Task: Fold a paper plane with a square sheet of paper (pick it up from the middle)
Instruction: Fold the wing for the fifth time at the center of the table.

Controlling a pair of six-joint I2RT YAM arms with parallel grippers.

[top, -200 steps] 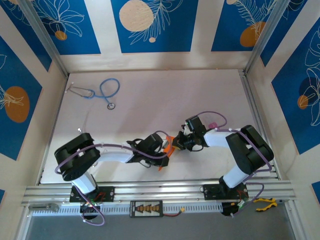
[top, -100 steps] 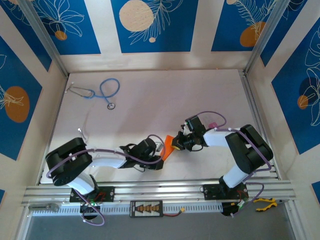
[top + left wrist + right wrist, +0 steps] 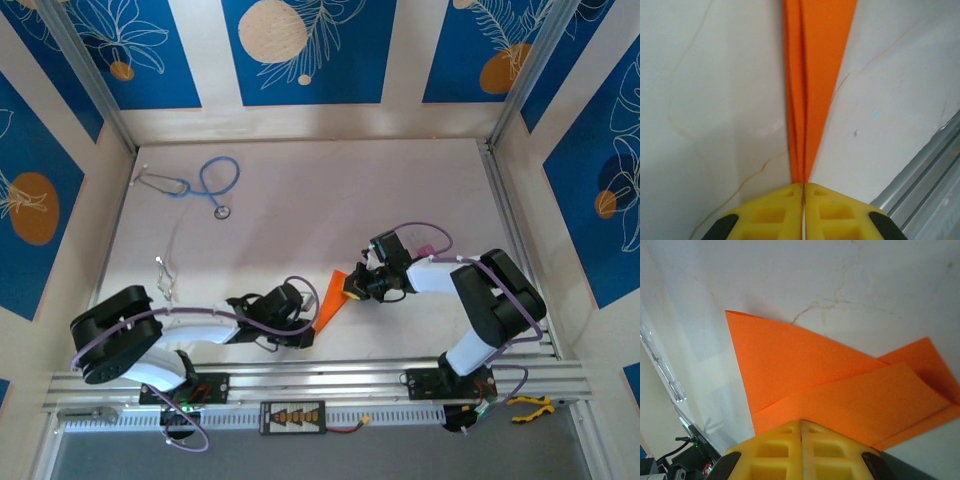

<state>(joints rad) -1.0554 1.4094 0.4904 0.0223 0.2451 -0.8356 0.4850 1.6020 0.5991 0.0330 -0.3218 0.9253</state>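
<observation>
I see the paper plane point(image 3: 329, 298) lying low over the table point(image 3: 300, 215) near the front rail, between the arms. Its long axis runs diagonally, with the narrow tip towards my left gripper point(image 3: 803, 186), whose jaws pinch it. My right gripper point(image 3: 801, 423) is clamped on the wider, layered far end.

The top external camera looks down from above and behind the desk's point(image 3: 300, 190) near edge, far enough off to take in all 4 edges. The 2 wrist cameras sit low and very close to the desk. The left one faces out along the left fingers point(image 3: 770, 215), with the near-edge rail point(image 3: 920, 175) alongside. The right one faces out over the right fingers point(image 3: 775, 450). All 3 views share the orange paper plane point(image 3: 328, 300) by the middle of the near edge.
</observation>
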